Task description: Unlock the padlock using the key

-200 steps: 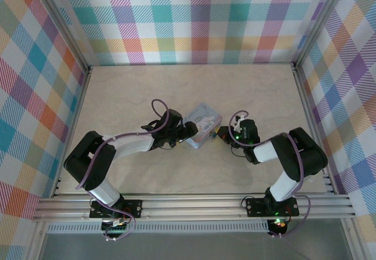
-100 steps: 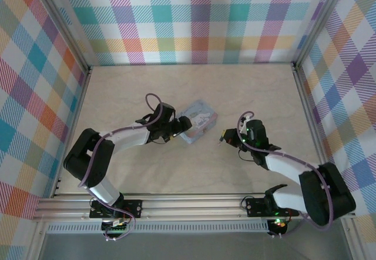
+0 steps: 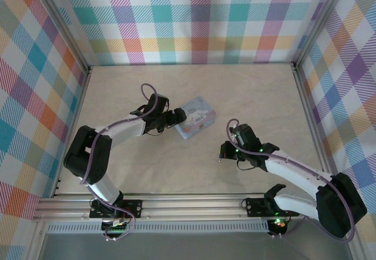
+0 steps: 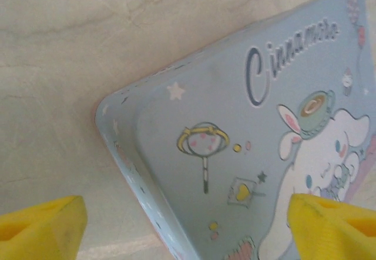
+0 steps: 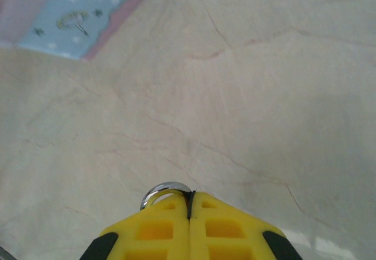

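Tin (image 4: 205, 95) script "Cinnam…"; right fingers (image 5: 154, 232) pressed together.

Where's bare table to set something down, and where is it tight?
Free: the far strip of table between tin and back wall; the right side past the right gripper; the near middle, between tin and near edge. Tight: the tin, whose edge the open left gripper straddles.

You're in a robotics lab test cell: an aluminium extrusion frame (image 3: 194, 204) boxes in a marble-look tabletop (image 3: 252, 95), plaid-printed backdrop panels (image 3: 194, 19) line three sides, and the left arm (image 3: 117, 132) and right arm (image 3: 294, 169) are bolted along its near side.
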Tool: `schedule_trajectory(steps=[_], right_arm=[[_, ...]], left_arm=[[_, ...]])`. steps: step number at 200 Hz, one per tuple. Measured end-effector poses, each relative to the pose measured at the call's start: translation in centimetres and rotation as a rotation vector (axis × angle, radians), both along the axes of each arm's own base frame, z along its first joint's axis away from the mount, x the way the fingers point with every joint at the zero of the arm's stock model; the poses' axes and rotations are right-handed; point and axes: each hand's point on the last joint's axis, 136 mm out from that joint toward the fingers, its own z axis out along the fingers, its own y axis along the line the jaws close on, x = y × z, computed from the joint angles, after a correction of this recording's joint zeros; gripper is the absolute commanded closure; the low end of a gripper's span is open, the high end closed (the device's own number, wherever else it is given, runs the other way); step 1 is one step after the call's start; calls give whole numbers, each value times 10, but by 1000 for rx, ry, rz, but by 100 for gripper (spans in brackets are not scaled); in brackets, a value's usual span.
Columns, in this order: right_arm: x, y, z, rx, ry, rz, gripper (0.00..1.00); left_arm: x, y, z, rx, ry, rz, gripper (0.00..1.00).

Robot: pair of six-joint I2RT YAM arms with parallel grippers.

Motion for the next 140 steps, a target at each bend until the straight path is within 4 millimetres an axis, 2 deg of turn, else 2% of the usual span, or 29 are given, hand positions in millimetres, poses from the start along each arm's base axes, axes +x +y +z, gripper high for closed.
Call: schedule_trajectory(steps=[29, 61, 84, 113, 140], right_arm=[[-14, -8, -8, -87, 38, 13, 100], [-18, -10, -3, -163, 49, 42, 100], [-22, -11, -8, -221, 75, 65, 100], [-28, -11, -26, -294, 135, 99, 100], [-32, -5, -37, -327, 166, 128, 100]], left_arm=[[-4, 3, 39, -33, -102, -12, 0], [-18, 12, 76, -71, -208, -15, 0], [-30, 20, 91, -80, -257, -14, 0], [-39, 30, 108, -76, -319, -3, 0], [-45, 38, 115, -50, -341, 5, 0]])
